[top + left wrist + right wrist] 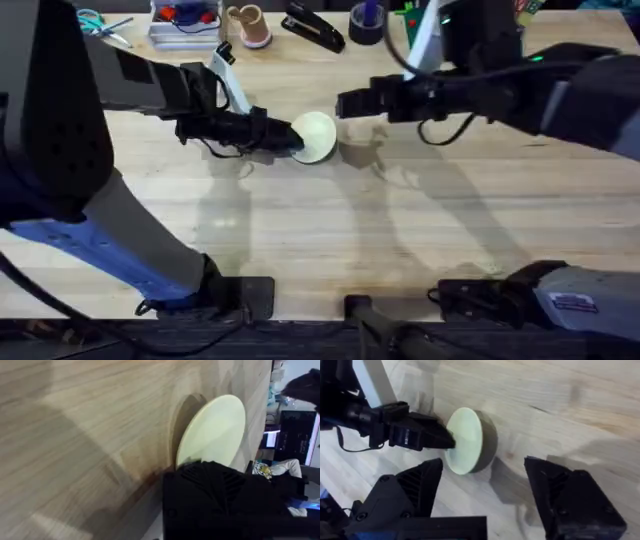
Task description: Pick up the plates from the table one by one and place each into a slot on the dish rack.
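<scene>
Plate [316, 137], pale cream-yellow, sits mid-table [320, 240] about flat, its face turned up, its rim pinched by the left gripper [293, 137], whose fingers are closed onto it from the left. In the right wrist view the plate [465, 440] lies about flat with its shadow on the wood behind, the left gripper [447, 440] clamped at its edge. Right gripper [345, 103] hovers just beside the plate, jaws spread wide, holding nothing.
</scene>
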You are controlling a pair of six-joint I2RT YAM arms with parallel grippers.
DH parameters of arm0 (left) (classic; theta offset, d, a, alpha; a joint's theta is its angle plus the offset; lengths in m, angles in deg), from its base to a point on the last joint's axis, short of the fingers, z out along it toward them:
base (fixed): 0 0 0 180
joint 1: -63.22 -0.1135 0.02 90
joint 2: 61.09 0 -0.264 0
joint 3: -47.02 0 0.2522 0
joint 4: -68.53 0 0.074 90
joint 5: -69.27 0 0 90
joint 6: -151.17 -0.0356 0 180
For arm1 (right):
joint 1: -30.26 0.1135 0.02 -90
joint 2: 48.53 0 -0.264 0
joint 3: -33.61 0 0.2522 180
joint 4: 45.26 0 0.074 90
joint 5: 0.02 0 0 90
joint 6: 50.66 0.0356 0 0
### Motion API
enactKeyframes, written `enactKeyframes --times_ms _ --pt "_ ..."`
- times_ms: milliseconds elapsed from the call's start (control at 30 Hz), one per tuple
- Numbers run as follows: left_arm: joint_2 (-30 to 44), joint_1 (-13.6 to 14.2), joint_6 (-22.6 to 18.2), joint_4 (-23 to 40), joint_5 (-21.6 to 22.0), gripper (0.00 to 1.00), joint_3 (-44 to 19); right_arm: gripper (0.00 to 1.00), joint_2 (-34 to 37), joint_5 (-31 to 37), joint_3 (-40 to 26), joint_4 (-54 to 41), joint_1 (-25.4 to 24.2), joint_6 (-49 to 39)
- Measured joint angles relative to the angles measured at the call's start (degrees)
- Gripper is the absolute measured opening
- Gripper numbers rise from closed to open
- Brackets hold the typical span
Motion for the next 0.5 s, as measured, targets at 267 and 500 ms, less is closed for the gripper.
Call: enactKeyframes --times_ms 267,500 --pt "0.0 0.0 0.0 0.0 0.0 0.041 0.0 0.943 7.0 -0.6 0.0 6.6 3.5 2.6" --pt "0.0 0.0 0.0 0.0 0.0 0.041 0.0 0.939 12.0 -0.6 0.0 10.4 4.9 4.7"
